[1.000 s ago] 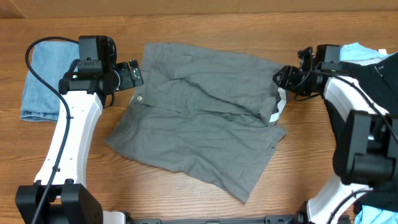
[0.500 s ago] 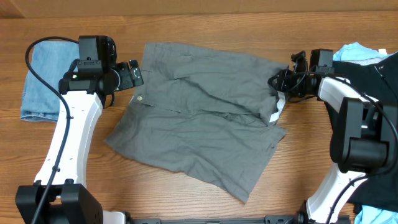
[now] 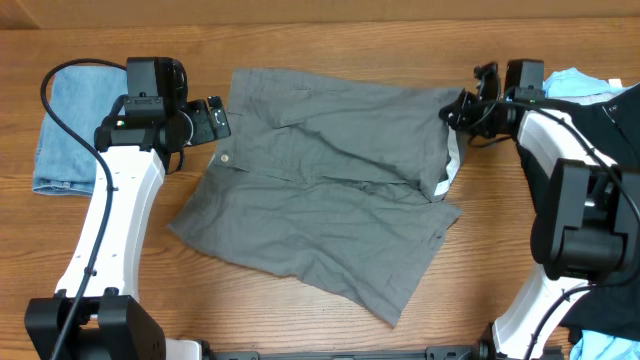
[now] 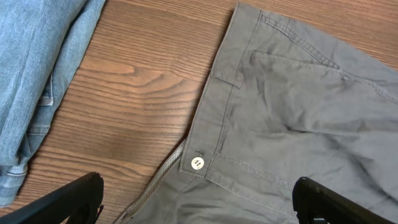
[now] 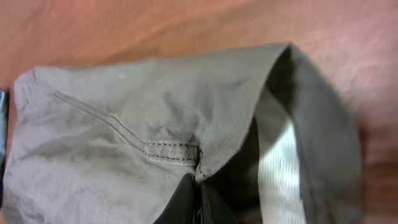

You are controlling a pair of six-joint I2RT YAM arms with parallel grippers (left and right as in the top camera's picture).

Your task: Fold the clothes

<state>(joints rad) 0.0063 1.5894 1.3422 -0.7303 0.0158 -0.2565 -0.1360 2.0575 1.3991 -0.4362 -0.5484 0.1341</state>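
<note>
Grey shorts (image 3: 320,190) are lying spread mid-table (image 3: 330,40), a bit twd the far edge. Your R gripper (image 3: 458,110) is clamping together on their far-right corner, beside the pale lining (image 5: 277,155). L gripper (image 3: 215,120) is hanging wide apart near the button (image 4: 197,163), holding nothing. Risk imo: you're biting right at the seam, so a quick pull could slip it free. Or you're catching one layer only & dragging everything twd the black garment (image 3: 610,120) at the right edge.
</note>
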